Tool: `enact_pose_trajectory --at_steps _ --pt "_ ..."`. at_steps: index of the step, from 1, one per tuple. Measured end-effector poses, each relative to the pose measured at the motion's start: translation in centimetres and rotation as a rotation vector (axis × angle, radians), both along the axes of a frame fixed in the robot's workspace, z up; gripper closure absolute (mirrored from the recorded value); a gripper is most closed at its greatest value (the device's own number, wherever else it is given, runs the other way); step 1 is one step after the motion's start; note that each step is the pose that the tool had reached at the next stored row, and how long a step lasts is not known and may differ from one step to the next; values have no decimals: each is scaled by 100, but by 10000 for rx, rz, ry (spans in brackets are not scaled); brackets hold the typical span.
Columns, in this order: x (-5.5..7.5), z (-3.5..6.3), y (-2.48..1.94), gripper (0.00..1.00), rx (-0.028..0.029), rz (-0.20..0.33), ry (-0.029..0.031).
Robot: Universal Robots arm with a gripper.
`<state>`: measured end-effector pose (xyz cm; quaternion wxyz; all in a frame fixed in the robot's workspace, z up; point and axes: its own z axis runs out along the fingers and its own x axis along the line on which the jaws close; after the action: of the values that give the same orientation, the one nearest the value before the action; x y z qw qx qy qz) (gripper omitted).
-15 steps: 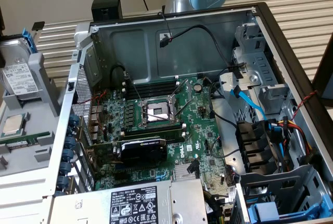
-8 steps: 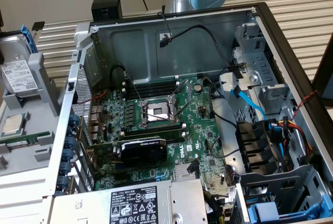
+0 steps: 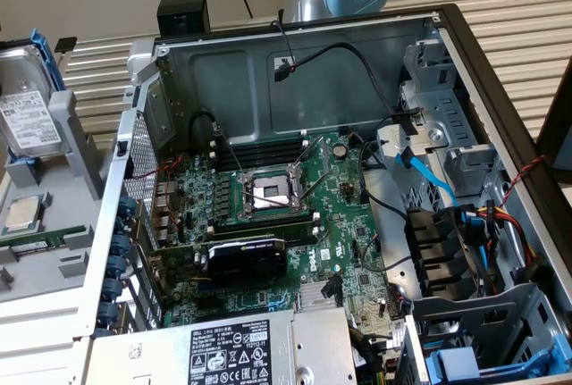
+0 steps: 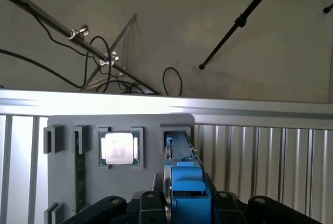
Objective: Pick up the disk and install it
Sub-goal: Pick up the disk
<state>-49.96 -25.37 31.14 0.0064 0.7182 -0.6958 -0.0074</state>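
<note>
Standing on edge in a slot of the grey holder [image 3: 70,135], the disk [image 3: 27,112] is at the exterior view's left, outside the open case [image 3: 295,72]. In the wrist view its blue frame lies between the jaws. They flank it on both sides, but I cannot tell whether they press on it or stand just clear.

The likeliest trouble is a crooked pull. The disk could bind in its slot and drag the holder across the slatted surface [image 3: 509,28], jolting the chip [image 3: 22,213] just beside it. A grip on the plastic frame alone might flex or slip. Inside the case, loose cables [image 3: 429,179] cross the side where the bays are and could snag the disk.

By count there is one disk, one chip, one memory stick [image 3: 31,244], one holder, one case and one empty socket [image 3: 268,193].
</note>
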Motion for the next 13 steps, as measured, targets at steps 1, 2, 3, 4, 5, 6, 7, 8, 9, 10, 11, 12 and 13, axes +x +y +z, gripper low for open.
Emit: enact_pose_trajectory --at_steps 1,2,3,4,5,6,7,8,9,10,11,12,13 --pt "-1 20 3 63 -3 0 -2" --pt "-2 40 8 63 -6 -1 -7" --pt "-3 67 13 63 -11 0 -14" --pt "-4 94 17 63 -16 0 -20" --pt "-4 127 20 63 -21 0 -27" --pt "-4 163 23 63 -27 0 -36" --pt "-4 197 28 63 -35 0 -46" --pt "-4 230 34 63 -45 0 -57" --pt "-4 262 39 63 -52 0 -70" --pt "-4 297 46 63 -59 0 -87" --pt "-4 331 52 63 -66 0 -103" --pt "-4 362 58 63 -71 0 -118" --pt "-4 392 65 63 -74 0 -143"
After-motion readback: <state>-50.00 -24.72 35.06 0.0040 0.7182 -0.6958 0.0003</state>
